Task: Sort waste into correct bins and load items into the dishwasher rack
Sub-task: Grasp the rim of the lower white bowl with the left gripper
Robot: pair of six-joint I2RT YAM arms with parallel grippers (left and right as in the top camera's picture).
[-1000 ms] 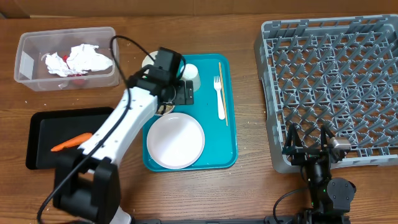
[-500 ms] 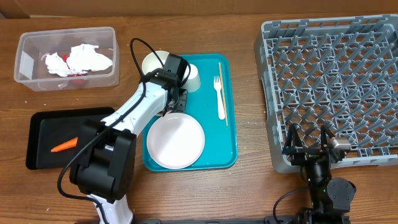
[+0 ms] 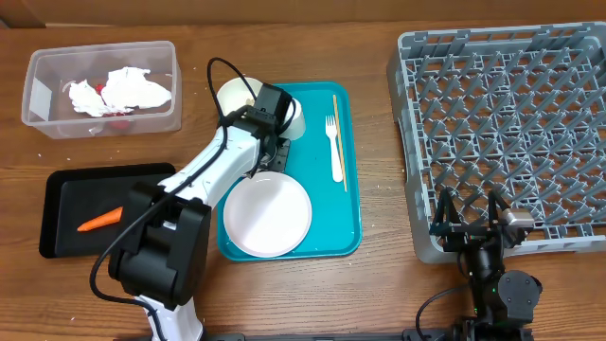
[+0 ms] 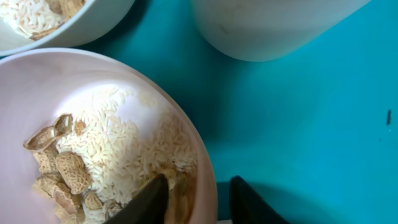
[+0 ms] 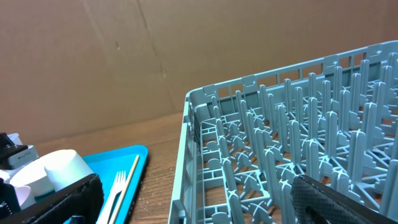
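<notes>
**L gripper astride rice bowl rim; R idle by rack**

Overhead view, clock read from teal tray point(image 3: 327, 242).

- L gripper point(image 4: 200, 183): down over small bowl point(image 4: 93, 112) at tray's 11 o'clock. One finger point(image 4: 152, 199) inside the bowl, the other outside over the tray, rim betw. them. Jaws part-closed; we can't tell if the rim is pinched yet.
- Bowl contents: rice point(image 4: 124, 149) plus beige nut bits point(image 4: 59, 171) on the side nearest the inner finger.
- 2nd bowl point(image 3: 237, 95), also w/ rice, sits just beyond it; cup point(image 3: 292, 118) beside it at 12.
- Plate point(image 3: 267, 213) at tray's 7 o'clock, bare. Fork point(image 3: 333, 147) at 2, lying lengthwise.
- Black tray point(image 3: 66, 204) on table at 9, carrot point(image 3: 109, 218) in it.
- Clear tub point(image 3: 38, 95) at 10, crumpled white paper point(image 3: 123, 87) inside.
- Rack point(image 3: 511, 123) at 3, nothing loaded.
- R gripper point(image 3: 469, 210): at rack's 7 o'clock corner, fingers spread wide, holding nothing.
</notes>
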